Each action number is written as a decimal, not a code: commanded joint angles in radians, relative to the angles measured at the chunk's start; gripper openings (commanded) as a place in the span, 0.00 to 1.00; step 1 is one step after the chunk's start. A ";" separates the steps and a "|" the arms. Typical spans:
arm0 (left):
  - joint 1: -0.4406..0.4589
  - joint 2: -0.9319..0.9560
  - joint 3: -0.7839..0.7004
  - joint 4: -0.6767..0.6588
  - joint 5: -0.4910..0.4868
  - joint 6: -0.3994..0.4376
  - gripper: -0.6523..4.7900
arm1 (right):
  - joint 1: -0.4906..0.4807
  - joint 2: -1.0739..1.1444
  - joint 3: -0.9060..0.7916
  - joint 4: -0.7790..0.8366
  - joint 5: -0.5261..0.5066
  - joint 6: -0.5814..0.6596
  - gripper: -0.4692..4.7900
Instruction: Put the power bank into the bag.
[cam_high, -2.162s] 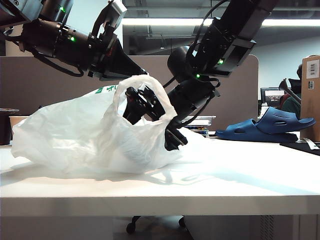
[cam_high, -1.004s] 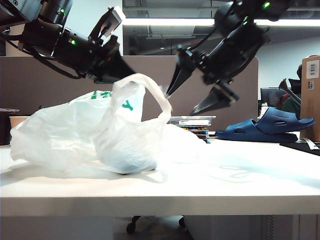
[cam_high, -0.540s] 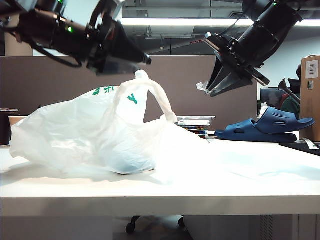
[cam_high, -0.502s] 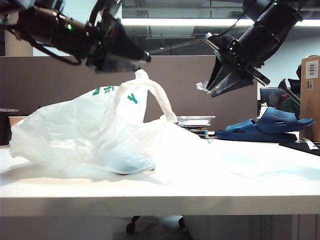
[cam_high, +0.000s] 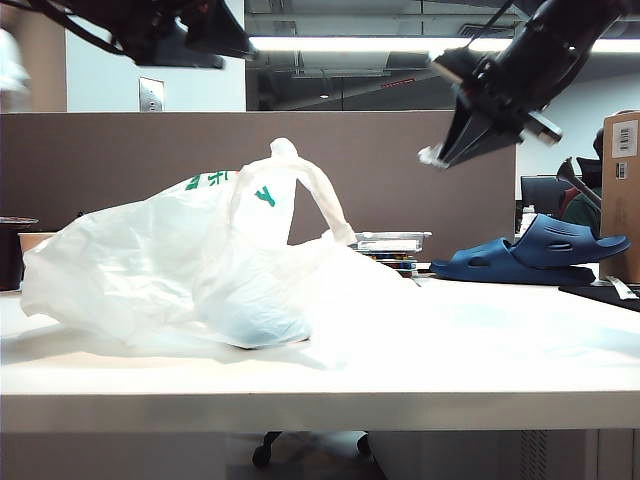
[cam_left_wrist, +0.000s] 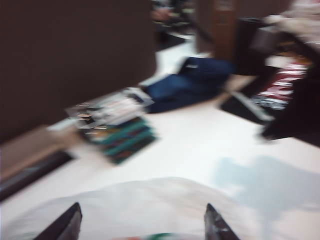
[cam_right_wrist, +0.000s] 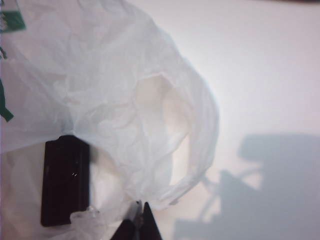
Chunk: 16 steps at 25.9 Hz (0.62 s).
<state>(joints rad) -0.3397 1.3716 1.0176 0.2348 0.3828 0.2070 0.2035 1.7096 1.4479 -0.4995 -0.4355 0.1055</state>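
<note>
The crinkled white bag (cam_high: 150, 260) with green lettering lies on the table, one loop handle standing up. In the right wrist view the black power bank (cam_right_wrist: 65, 180) lies flat inside the bag (cam_right_wrist: 115, 90); from the side it is only a dim bluish bulge (cam_high: 255, 325). My right gripper (cam_high: 440, 155) hangs high to the right of the bag, its jaws shut (cam_right_wrist: 140, 205) with a small piece of clear plastic at the tips. Up at the left, my left gripper (cam_high: 235, 48) is clear of the handle. Its view is blurred, jaws wide open (cam_left_wrist: 142, 225) over the bag (cam_left_wrist: 150, 210).
Dark blue slippers (cam_high: 535, 255) lie at the back right of the table, next to a low stack of books and a lid (cam_high: 390, 245). A cardboard box (cam_high: 622, 190) stands at the right edge. A brown partition runs behind the table.
My right gripper came out of the bag, rose to the right and shut. My left gripper let go of the handle, opened and lifted away to the upper left. The bag settled.
</note>
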 joint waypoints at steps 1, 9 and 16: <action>-0.001 -0.036 0.003 0.010 -0.167 0.052 0.69 | -0.026 -0.045 0.004 0.005 0.036 -0.011 0.07; 0.001 -0.117 0.003 0.006 -0.428 0.078 0.42 | -0.121 -0.190 0.003 -0.013 0.113 -0.039 0.07; 0.095 -0.174 0.003 -0.021 -0.411 0.062 0.28 | -0.191 -0.296 0.003 -0.049 0.123 -0.066 0.07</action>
<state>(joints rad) -0.2630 1.2156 1.0176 0.2188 -0.0383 0.2760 0.0219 1.4273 1.4479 -0.5396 -0.3111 0.0509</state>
